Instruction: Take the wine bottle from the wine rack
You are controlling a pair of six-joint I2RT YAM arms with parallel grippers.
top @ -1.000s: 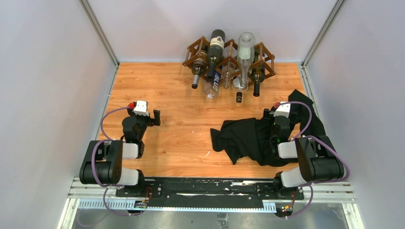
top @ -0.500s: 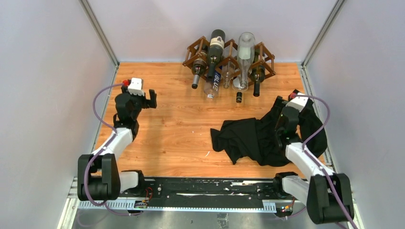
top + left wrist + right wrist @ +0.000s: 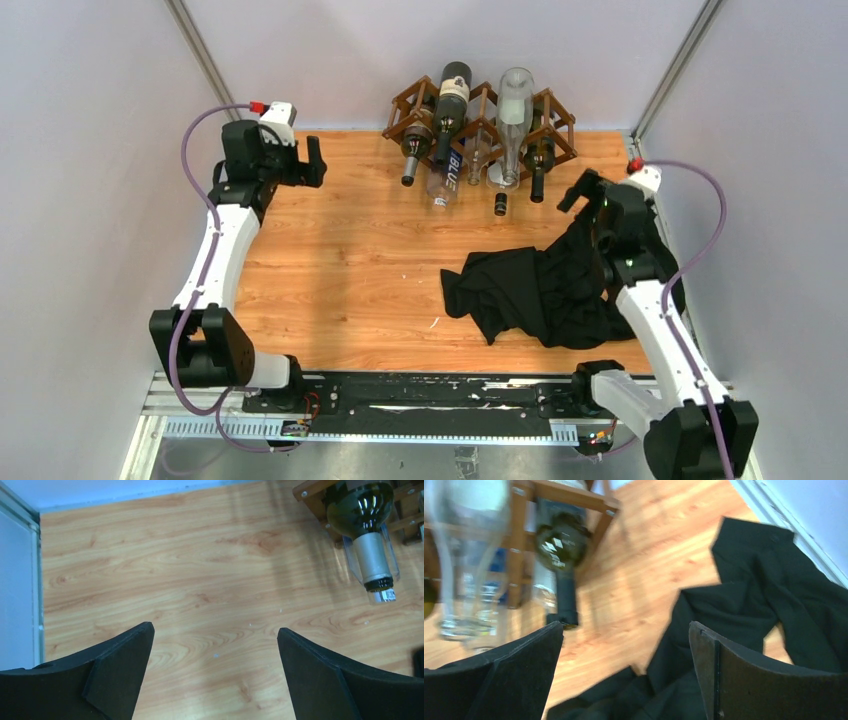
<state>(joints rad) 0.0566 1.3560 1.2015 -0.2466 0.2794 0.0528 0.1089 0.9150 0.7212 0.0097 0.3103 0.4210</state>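
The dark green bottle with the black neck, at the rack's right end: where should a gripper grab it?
Probably its slim black neck, from the near side: it pokes out of the dark brown wooden lattice rack, which cages the wide body.

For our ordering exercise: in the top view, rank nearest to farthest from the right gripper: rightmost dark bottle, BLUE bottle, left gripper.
1. Rightmost dark bottle, at the rack's right end.
2. BLUE bottle, rack's middle.
3. Left gripper, far left.
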